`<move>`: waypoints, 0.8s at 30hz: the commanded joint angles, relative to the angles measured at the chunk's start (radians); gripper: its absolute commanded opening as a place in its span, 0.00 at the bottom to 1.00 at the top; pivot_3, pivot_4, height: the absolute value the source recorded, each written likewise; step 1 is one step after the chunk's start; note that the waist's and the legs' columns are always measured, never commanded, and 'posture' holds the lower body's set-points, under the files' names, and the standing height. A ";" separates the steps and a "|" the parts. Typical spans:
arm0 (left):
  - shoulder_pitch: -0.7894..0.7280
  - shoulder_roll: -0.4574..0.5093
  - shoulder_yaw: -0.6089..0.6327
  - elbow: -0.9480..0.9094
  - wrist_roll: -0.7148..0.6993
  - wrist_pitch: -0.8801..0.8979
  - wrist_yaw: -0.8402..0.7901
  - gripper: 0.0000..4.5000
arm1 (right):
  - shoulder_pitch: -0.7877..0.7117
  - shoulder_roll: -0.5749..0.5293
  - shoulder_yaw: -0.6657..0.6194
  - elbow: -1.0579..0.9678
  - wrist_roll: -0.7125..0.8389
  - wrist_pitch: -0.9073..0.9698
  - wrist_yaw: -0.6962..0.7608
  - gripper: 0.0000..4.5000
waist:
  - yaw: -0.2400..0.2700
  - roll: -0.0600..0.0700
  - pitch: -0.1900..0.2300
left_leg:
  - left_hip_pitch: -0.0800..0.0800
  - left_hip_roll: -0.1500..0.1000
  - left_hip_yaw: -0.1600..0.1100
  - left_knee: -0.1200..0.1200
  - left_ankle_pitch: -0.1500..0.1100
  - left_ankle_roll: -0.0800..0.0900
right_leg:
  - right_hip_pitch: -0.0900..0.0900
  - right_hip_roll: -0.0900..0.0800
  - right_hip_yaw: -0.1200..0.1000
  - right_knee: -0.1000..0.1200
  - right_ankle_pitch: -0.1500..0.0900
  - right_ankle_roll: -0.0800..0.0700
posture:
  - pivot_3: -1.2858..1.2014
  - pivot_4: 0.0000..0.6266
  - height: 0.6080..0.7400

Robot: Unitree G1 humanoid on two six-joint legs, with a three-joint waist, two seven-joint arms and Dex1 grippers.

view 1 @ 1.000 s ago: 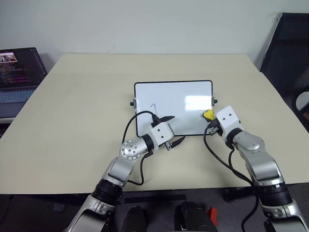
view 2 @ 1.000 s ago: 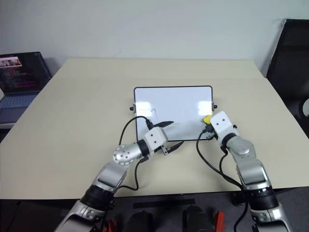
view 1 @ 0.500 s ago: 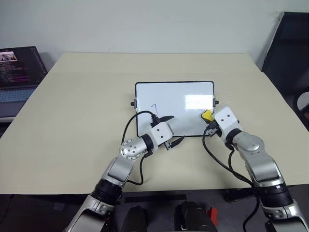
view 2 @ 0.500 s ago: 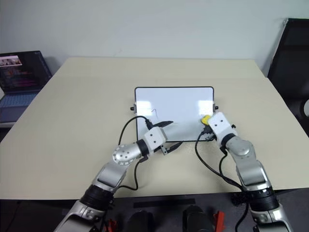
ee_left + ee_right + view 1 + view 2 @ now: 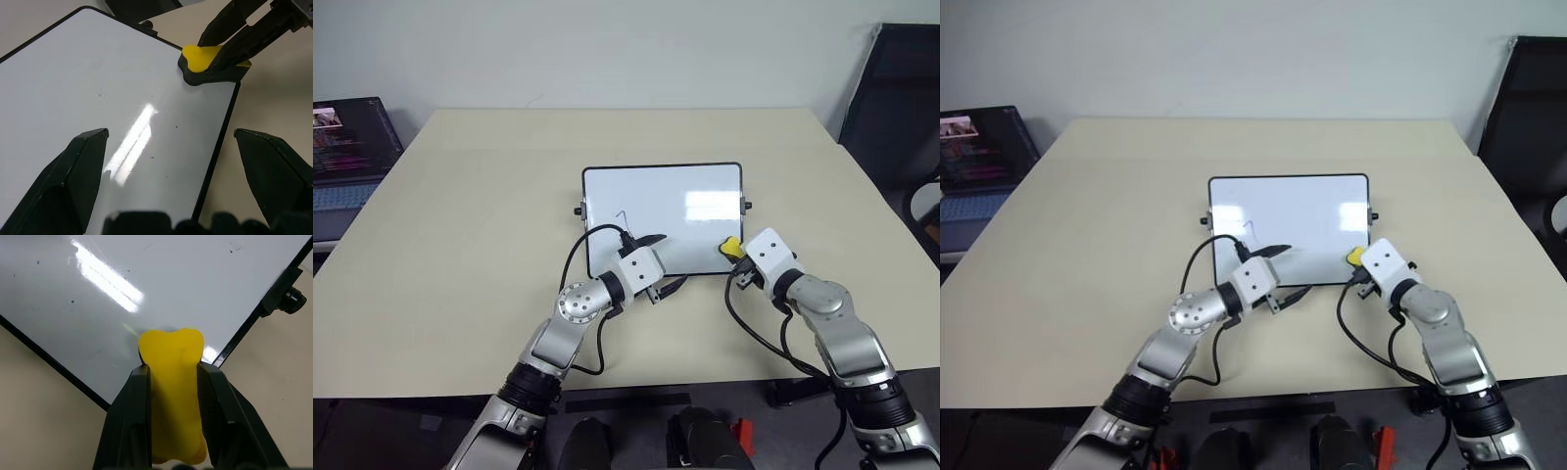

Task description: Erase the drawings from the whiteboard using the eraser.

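Right gripper (image 5: 171, 377) clamps the yellow eraser (image 5: 173, 382) between its fingers, on the whiteboard (image 5: 666, 211) corner at 4 o'clock; left gripper (image 5: 661, 264) spread open over the board's near edge, one drawing (image 5: 623, 217) at 12 o'clock from it.

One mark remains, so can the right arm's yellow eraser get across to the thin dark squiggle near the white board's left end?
Probably yes: the eraser sits at the whiteboard's right corner, bare surface between it and the squiggle; the left gripper nearby may crowd it.
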 commanded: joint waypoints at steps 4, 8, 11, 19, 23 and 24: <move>0.019 0.005 0.012 -0.096 -0.005 0.017 0.012 1.00 | -0.012 0.023 -0.047 0.002 0.019 -0.057 -0.028 0.21 | 0.001 0.000 0.000 | 0.000 0.000 0.001 0.000 0.000 0.000 | 0.000 0.000 0.002 0.000 0.000 0.000 | 0.52 0.24 1.00; 0.056 0.014 0.024 -0.154 0.009 0.055 0.036 1.00 | -0.006 0.026 -0.049 -0.004 0.029 -0.090 -0.028 0.21 | 0.000 0.000 0.000 | -0.003 0.000 0.002 -0.001 0.000 0.000 | -0.003 0.000 0.003 -0.001 0.001 0.001 | 0.52 0.24 1.00; 0.100 0.025 0.041 -0.212 0.015 0.091 0.064 1.00 | -0.027 0.040 -0.061 -0.008 0.050 -0.123 -0.033 0.21 | 0.000 0.000 0.001 | -0.005 0.000 0.001 -0.002 0.000 0.000 | -0.005 0.000 0.003 -0.002 0.000 0.001 | 0.52 0.24 1.00; 0.200 0.050 0.112 -0.311 0.083 0.191 0.186 1.00 | -0.164 0.121 -0.016 0.086 0.055 -0.255 -0.031 0.21 | 0.003 0.001 0.002 | -0.008 0.000 0.001 -0.003 0.000 0.000 | -0.008 0.000 0.002 -0.001 0.000 0.001 | 0.52 0.24 1.00; 0.205 0.044 0.143 -0.317 0.097 0.222 0.237 1.00 | -0.245 0.177 0.028 0.179 0.039 -0.307 -0.025 0.21 | 0.003 0.001 0.002 | -0.008 0.000 0.001 -0.002 0.000 0.000 | -0.008 0.000 0.002 -0.001 0.000 0.001 | 0.52 0.24 1.00; 0.210 0.043 0.148 -0.319 0.098 0.228 0.245 1.00 | -0.266 0.191 0.038 0.198 0.037 -0.317 -0.023 0.21 | 0.004 0.001 0.002 | -0.008 0.000 0.001 -0.003 0.000 0.000 | -0.008 0.000 0.002 -0.001 0.000 0.001 | 0.52 0.24 1.00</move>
